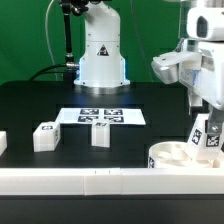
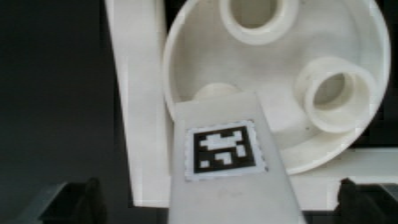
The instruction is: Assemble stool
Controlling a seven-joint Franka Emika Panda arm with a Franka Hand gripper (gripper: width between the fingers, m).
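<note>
The round white seat disc [image 1: 180, 157] lies at the front on the exterior view's right, against the border rail. In the wrist view the disc [image 2: 267, 100] shows two open sockets. A white leg [image 1: 205, 136] with a square tag stands tilted on the disc, right under my gripper [image 1: 203, 112]. In the wrist view the leg [image 2: 228, 160] rises between the fingers of my gripper [image 2: 222, 208]. The dark fingertips [image 2: 75, 205] sit wide apart, with a gap on each side of the leg. Two more tagged legs [image 1: 45, 135] [image 1: 100, 133] [image 1: 2, 143] lie on the black table.
The marker board [image 1: 100, 116] lies flat mid-table in front of the robot base [image 1: 100, 55]. The long white border rail [image 1: 90, 182] runs along the front edge; it also shows in the wrist view [image 2: 134, 90] beside the disc.
</note>
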